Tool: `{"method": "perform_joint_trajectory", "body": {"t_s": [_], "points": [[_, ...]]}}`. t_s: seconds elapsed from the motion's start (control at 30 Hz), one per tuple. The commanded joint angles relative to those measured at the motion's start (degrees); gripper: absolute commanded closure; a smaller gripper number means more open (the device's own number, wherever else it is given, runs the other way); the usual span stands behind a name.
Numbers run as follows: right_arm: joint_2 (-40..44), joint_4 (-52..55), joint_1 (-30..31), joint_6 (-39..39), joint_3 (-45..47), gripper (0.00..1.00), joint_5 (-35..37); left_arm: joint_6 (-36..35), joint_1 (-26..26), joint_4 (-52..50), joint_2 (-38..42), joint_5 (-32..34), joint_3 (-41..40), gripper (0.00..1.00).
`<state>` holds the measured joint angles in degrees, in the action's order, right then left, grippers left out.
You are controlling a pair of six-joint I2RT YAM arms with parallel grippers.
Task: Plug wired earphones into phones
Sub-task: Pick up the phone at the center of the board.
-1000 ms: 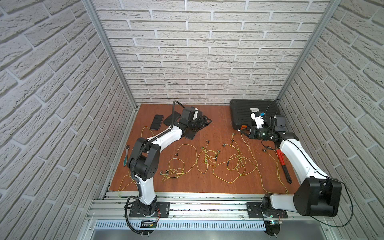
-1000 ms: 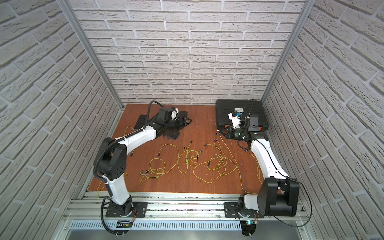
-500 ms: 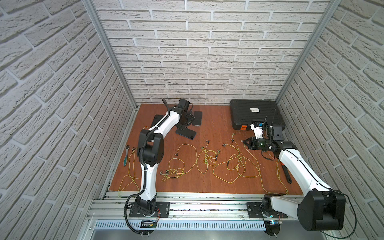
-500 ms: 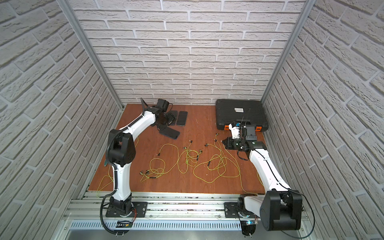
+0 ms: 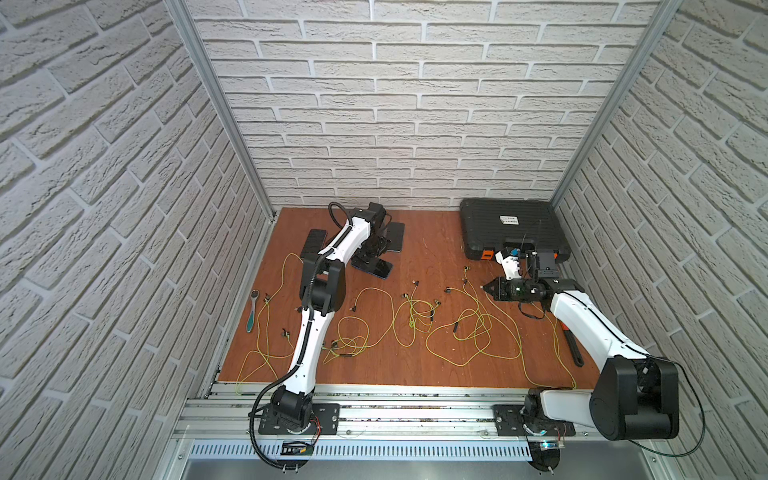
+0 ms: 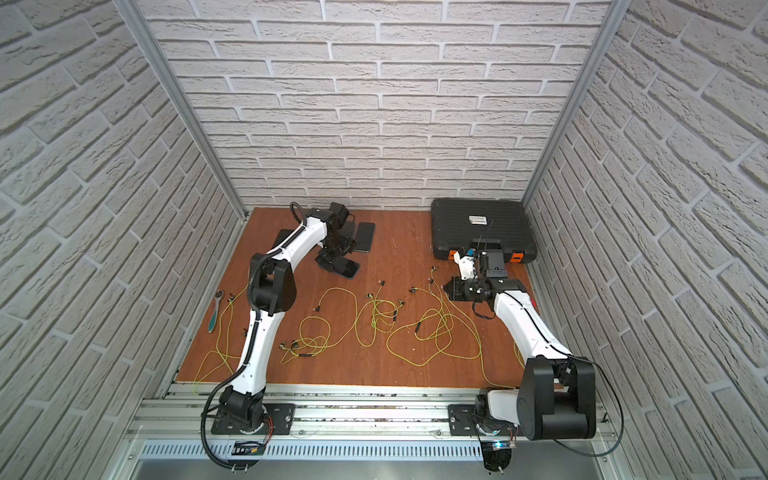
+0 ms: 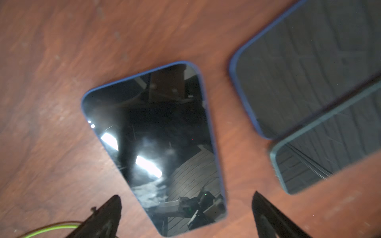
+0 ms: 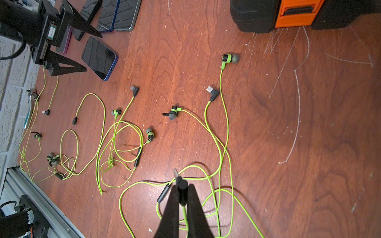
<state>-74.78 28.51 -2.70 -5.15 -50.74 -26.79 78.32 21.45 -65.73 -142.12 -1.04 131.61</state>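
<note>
At the back left of the brown wooden tabletop [image 5: 436, 249], the left gripper [image 7: 186, 201] is hovering with its jaws spread wide. It is straddling one end of a flat black smartphone with a thin blue edge [image 7: 152, 148] and gripping nothing. This phone is lying flat, just apart from the other dark phones [image 7: 309, 68].

In a top view its long axis is running roughly from 10 to 4 o'clock, with the 4 o'clock short end facing the right gripper [image 5: 485, 287]. That gripper is well apart, at about 3 o'clock from the phone. It is pinching the small dark plug [image 8: 176, 174] of a yellow-green wired earphone cord [image 8: 185, 214], silver tip pointing toward 9 o'clock.

The plug probably needs carrying toward 9 to 10 o'clock, while the nearer left arm is placed to steady the phone.
</note>
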Motion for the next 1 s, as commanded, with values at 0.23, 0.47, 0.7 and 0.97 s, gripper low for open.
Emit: {"method": "perform_joint_trajectory", "body": {"t_s": [0.23,0.47,0.7,0.97], "points": [[-0.4,-1.9,0.3,1.8,0.8,0.95,0.5,3.8,0.1,-1.3,-3.5,-0.2,0.2,0.02],[-0.4,-2.0,0.3,1.6,1.0,0.95,0.8,4.2,0.1,-2.4,-6.7,-1.0,2.0,0.02],[-0.5,-2.0,0.3,1.4,1.0,0.95,1.7,4.8,0.1,-7.1,-9.6,-3.0,3.1,0.06],[0.8,-2.4,0.3,0.9,1.5,0.95,2.7,6.1,1.0,-10.1,-8.3,-0.7,-3.1,0.16]]}}
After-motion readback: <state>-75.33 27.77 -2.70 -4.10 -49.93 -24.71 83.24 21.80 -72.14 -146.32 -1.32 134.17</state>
